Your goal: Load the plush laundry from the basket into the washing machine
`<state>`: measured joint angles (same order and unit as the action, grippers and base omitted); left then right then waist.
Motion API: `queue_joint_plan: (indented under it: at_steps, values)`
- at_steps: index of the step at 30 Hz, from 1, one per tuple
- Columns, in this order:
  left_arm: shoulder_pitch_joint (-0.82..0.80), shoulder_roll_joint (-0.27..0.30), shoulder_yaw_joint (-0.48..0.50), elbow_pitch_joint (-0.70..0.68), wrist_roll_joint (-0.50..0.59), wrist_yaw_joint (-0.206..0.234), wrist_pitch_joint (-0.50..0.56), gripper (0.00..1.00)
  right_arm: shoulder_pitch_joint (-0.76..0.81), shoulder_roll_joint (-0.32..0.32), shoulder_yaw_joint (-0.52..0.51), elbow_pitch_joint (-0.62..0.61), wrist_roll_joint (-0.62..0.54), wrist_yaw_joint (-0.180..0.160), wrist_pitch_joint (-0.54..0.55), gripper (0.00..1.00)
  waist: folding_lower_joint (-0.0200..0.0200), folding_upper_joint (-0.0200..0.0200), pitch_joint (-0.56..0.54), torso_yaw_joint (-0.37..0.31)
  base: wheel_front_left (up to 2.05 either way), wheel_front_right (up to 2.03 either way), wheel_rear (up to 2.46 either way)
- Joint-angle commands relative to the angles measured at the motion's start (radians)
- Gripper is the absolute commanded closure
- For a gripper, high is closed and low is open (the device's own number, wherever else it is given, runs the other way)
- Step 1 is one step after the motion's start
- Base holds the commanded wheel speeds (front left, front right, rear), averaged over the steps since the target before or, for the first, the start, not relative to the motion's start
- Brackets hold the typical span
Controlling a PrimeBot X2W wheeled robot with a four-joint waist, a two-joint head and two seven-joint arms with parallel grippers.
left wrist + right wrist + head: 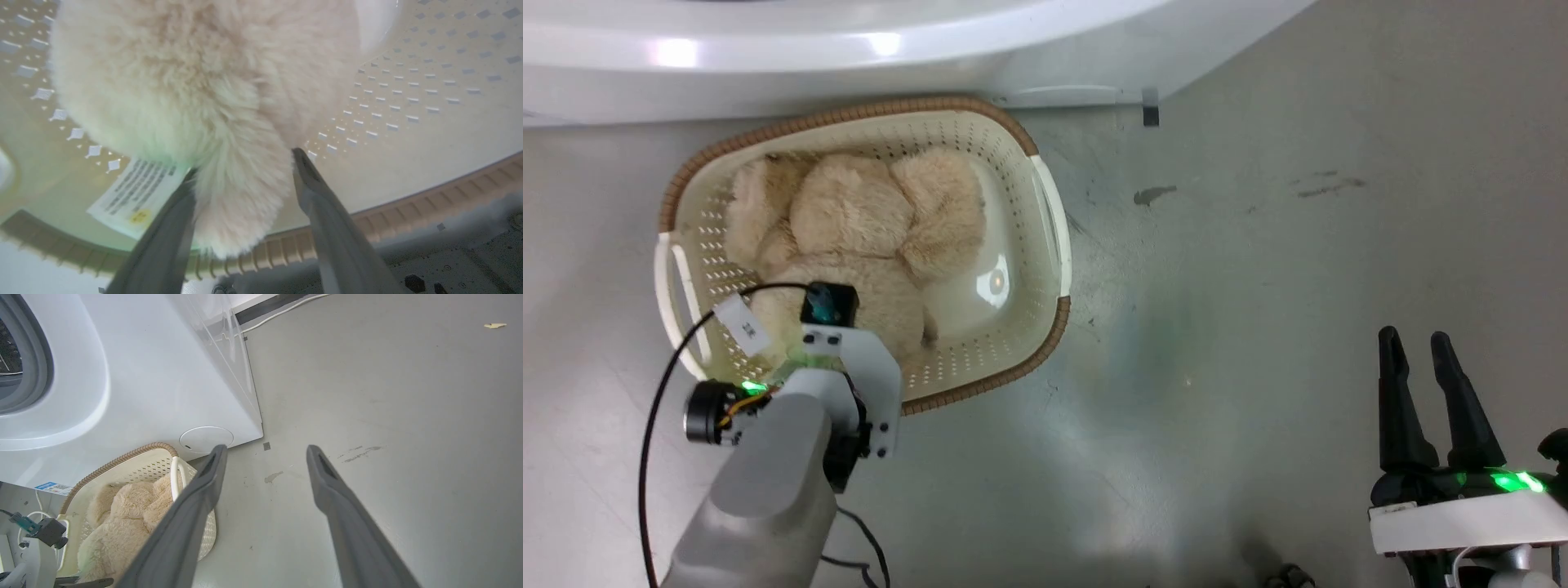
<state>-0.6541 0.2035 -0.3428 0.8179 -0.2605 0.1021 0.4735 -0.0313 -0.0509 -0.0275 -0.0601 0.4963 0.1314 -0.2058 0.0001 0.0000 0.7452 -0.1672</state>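
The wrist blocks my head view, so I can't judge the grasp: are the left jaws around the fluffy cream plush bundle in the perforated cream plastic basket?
Observer: Yes; the left wrist view shows the left gripper with its jaws apart, straddling one lobe of the fluffy cream plush bundle.
Operator: Anything else between them?
Observer: No; a white printed tag of the plush sticks out against the side of the perforated cream plastic basket, outside the jaws.
Operator: Is the washer's opening visible?
Observer: The right wrist view shows the large white washing machine, its grey rubber gasket ringing a dark opening.
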Motion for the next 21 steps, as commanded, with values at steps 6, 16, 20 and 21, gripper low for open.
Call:
queue_joint_plan:
  at_steps: [6, 16, 20, 21]
  values:
    - [-0.071, 0.015, -0.032, 0.042, -0.03, 0.004, 0.0, 1.0, -0.025, 0.001, -0.001, 0.0, 0.05, -0.001, -0.023, 0.0, -0.0001, 0.0, 0.054, -0.012, 0.0, 0.0, 0.0]
    - [-0.122, 0.019, -0.061, 0.097, -0.078, -0.007, 0.004, 1.0, -0.041, 0.001, 0.002, 0.016, 0.094, -0.001, -0.042, 0.0, -0.0001, 0.0, 0.087, -0.015, 0.0, 0.0, 0.0]
    - [-0.138, 0.008, -0.072, 0.126, -0.105, -0.013, -0.006, 1.0, -0.048, 0.001, 0.004, 0.031, 0.11, -0.001, -0.05, 0.0, -0.0001, 0.0, 0.078, -0.009, 0.0, 0.0, 0.0]
    - [-0.142, 0.004, -0.074, 0.134, -0.113, -0.015, -0.011, 1.0, -0.051, 0.001, 0.004, 0.035, 0.114, -0.001, -0.052, 0.0, -0.0001, 0.0, 0.072, -0.006, 0.0, 0.0, 0.0]
